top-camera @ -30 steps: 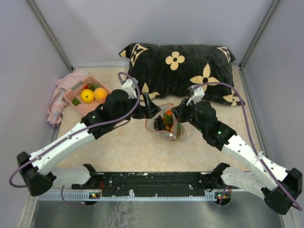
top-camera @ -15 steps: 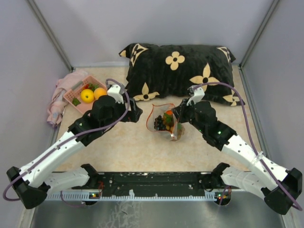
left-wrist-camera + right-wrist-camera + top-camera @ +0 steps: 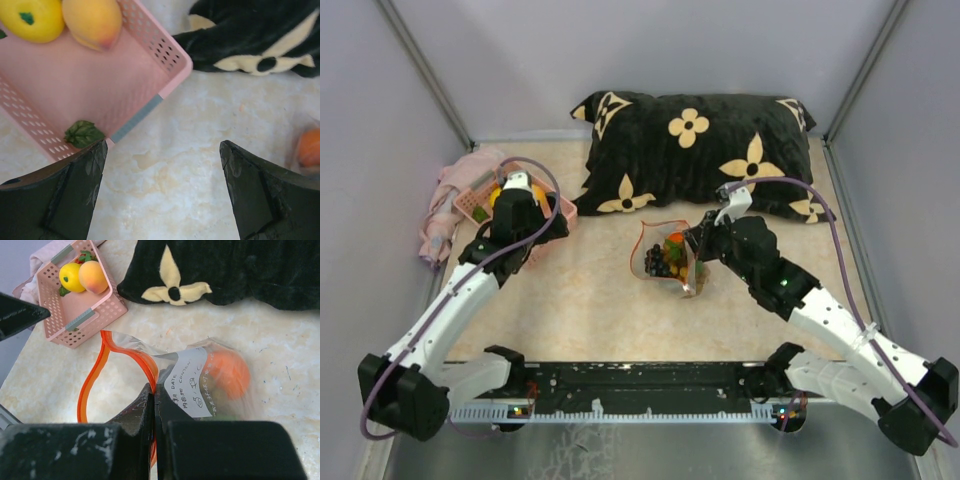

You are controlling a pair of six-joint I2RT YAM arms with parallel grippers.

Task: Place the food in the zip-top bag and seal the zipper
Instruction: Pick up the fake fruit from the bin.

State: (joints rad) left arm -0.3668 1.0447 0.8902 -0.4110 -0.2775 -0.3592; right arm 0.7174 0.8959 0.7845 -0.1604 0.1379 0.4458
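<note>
Top external view: the black cream-flowered pillow [image 3: 700, 150] is lying rearmost. The left gripper [image 3: 162, 150], jaws apart, is hovering by the pink plastic basket [image 3: 172, 57]. The right gripper [image 3: 154, 395] is clamping the clear zip-top bag [image 3: 195, 380] mid-table, red-orange zipper [image 3: 104, 340] gaping. A yellow toy fruit [image 3: 30, 17] is resting in the basket.

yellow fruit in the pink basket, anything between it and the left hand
Nothing visible blocks it. The yellow fruit lies uncovered in the pink basket, and the left hand hangs open by the basket's rim.
</note>
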